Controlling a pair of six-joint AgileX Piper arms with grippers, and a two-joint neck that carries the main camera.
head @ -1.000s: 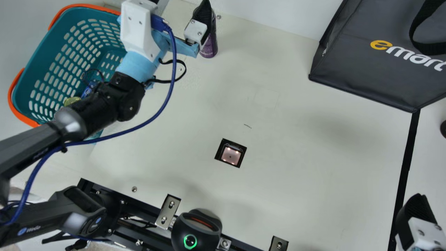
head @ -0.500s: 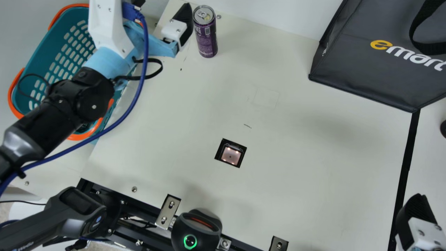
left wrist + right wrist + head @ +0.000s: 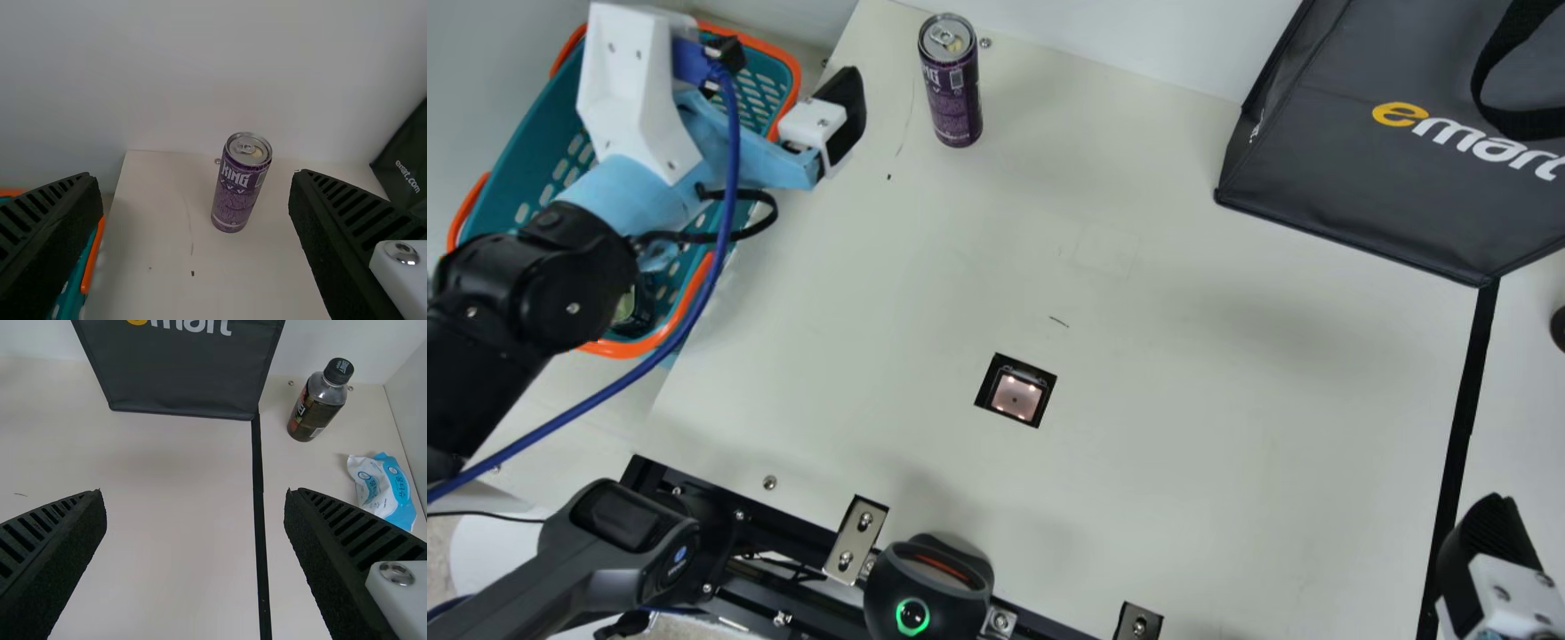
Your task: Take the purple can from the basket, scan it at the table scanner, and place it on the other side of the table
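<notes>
Find the tall, purple metal can (image 3: pixel 237 190) upright on the cream worktop (image 3: pixel 1183 382), near its back edge and the white wall (image 3: pixel 1103 36). Read the left pincer (image 3: pixel 195 175) as open, gripping nothing, facing the can; likewise the right pincer (image 3: pixel 195 491), open and without a load.

Could topple the can by striking high with one fingertip, or jam it against the wall by overshooting. Might clip the orange-rimmed teal plastic basket (image 3: pixel 543 133), being so near, or snag the loose blue cable (image 3: pixel 735 151). Could fail to scan by turning the wrong face to the square, black-framed scanner window (image 3: pixel 1016 396).

For room, favour the broad middle, on towards the black tape strip (image 3: pixel 1463 444). Keep forward of the dark grey fabric bag (image 3: pixel 1352 196); past the tape, mind the black-capped dark bottle (image 3: pixel 317 407) and soft white-and-blue packet (image 3: pixel 383 487).
</notes>
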